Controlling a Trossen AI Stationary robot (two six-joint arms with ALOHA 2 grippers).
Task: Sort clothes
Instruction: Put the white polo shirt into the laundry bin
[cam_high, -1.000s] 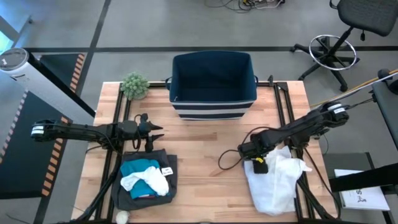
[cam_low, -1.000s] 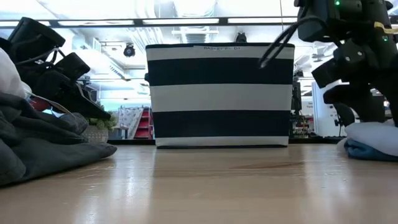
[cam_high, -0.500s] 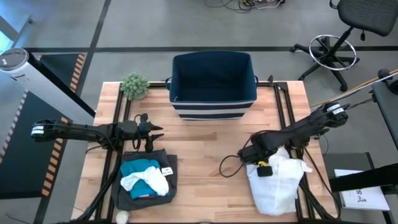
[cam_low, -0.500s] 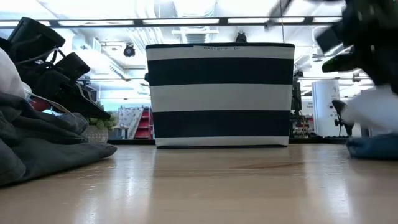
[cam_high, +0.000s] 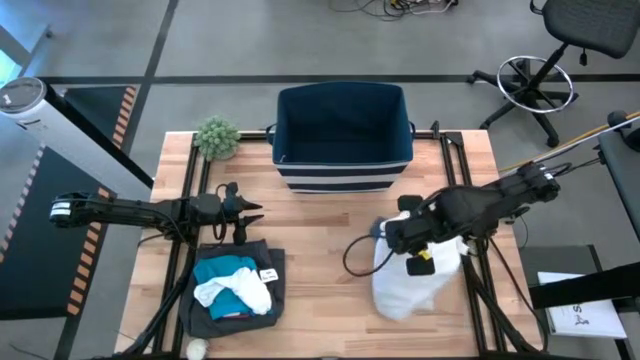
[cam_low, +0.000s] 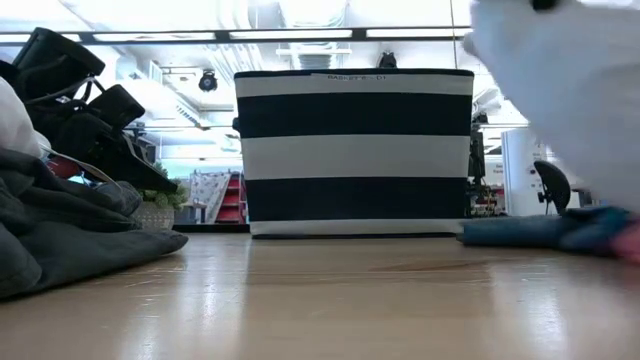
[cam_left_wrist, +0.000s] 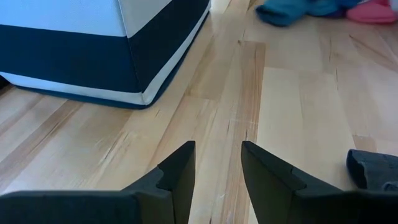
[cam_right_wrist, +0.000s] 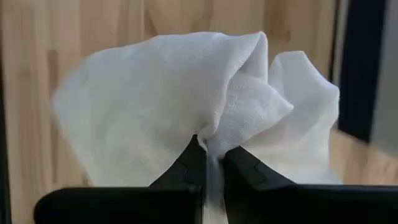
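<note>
High view: the right claw (cam_high: 398, 237), clamped on the white garment (cam_high: 405, 285), has lifted it off the bench's right edge toward the middle since a second ago (uncovering teal and pink pieces (cam_low: 560, 231)), heading for the bin (cam_high: 342, 135). Left claw (cam_left_wrist: 216, 168) waits, narrowly parted, by the grey pile (cam_high: 235, 285).

high: overhead, straight down | low: table-level, level, faces bin (cam_low: 352, 150) | wrists: close, fwd
</note>
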